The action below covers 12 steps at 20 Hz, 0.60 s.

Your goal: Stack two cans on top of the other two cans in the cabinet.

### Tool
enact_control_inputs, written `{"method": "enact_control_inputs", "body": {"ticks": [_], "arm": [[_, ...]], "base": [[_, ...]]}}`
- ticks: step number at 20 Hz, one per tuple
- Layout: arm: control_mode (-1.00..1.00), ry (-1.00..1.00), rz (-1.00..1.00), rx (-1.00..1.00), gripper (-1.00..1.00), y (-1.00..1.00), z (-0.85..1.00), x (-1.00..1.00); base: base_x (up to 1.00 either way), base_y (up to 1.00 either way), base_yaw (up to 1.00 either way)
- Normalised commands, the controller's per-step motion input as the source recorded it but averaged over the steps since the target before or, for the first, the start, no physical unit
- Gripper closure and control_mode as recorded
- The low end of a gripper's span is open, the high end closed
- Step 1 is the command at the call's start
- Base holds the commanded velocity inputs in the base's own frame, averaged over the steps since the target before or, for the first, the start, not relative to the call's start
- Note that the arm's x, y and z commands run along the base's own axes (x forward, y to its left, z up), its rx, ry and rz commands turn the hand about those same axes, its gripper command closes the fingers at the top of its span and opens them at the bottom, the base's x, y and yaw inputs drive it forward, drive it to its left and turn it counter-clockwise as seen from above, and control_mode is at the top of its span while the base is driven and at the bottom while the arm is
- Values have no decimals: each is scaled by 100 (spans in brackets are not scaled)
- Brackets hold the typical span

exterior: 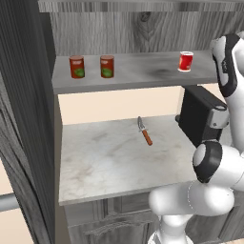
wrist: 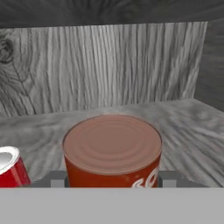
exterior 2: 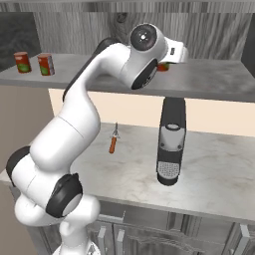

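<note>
In the hand view a red can (wrist: 113,148) with white lettering stands close up between my gripper's (wrist: 113,178) fingers (wrist: 57,178), which press its two sides; the gripper is shut on it over the cabinet's grey shelf (wrist: 183,127). Just left of it is a red can with a white rim (wrist: 9,168), seen tilted near the shelf's middle. Two red cans with green label patches (exterior: 76,66) (exterior: 107,66) stand side by side at the shelf's left end (exterior 2: 22,62) (exterior 2: 46,64). A bit of red can (exterior 2: 163,66) peeks out behind my wrist.
An orange-handled knife (exterior: 145,132) lies on the pale marble counter (exterior: 105,162) below the shelf. A dark coffee machine (exterior 2: 171,142) stands on the counter under the shelf's right part. The cabinet's dark side panel (exterior: 28,105) rises at the left.
</note>
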Motion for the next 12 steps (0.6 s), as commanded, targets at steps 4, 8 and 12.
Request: {"method": "enact_control_inputs", "body": {"ticks": [4, 8, 12], "arm": [[-100, 0, 18, 0, 100, 24, 10, -2], [-100, 0, 20, 0, 100, 6, 12, 0], [-100, 0, 17, 0, 100, 12, 18, 0]], "base": [[0, 0, 0], [0, 0, 0], [0, 0, 0]]}}
